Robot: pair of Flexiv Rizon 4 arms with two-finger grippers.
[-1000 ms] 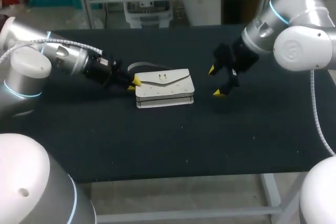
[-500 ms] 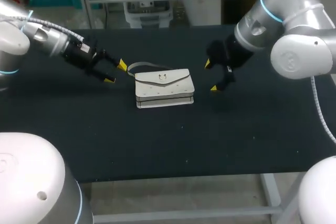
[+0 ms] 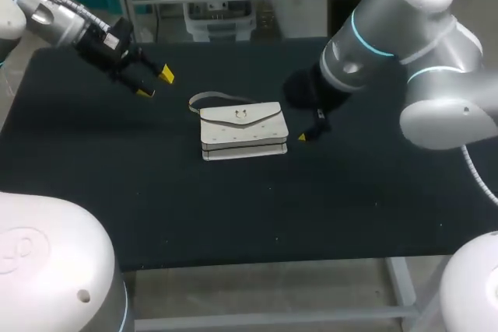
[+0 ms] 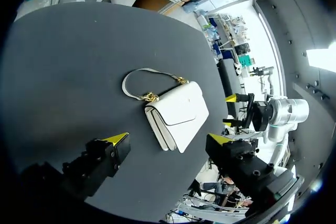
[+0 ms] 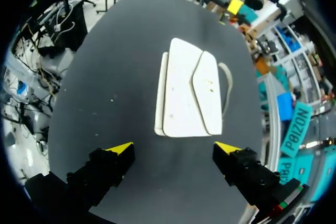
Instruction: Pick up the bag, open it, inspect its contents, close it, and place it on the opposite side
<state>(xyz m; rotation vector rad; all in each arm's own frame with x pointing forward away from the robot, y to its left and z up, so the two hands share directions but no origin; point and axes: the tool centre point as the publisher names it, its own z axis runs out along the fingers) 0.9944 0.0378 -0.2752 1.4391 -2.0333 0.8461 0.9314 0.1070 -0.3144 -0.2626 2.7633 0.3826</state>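
Head view: a white rectangular flap handbag [image 3: 243, 131] lies flat and closed, flap uppermost, near the middle of the black cloth-covered surface [image 3: 233, 215], with its pale carrying strap [image 3: 204, 99] looped on the cloth at the far left corner. The left pincer [image 3: 156, 83] hangs over the far left part of the surface, well apart from the handbag, its two yellow tips spread and holding nothing. The right pincer [image 3: 307, 128] sits just beside the handbag's right end; only one yellow tip shows here, the rest being hidden under the arm. Left wrist view: the left pincer [image 4: 168, 139] is wide open and empty, and the handbag [image 4: 176, 109] lies ahead of it on the cloth, with the strap [image 4: 131, 80] curving away from its far end. The right pincer [image 4: 231, 111] appears beyond the handbag. Right wrist view: the right pincer [image 5: 174, 147] stands wide open with nothing in its grasp. The handbag [image 5: 189, 94] lies directly ahead of its fingers, not touching either, with the strap [image 5: 227, 85] arching off one long side.
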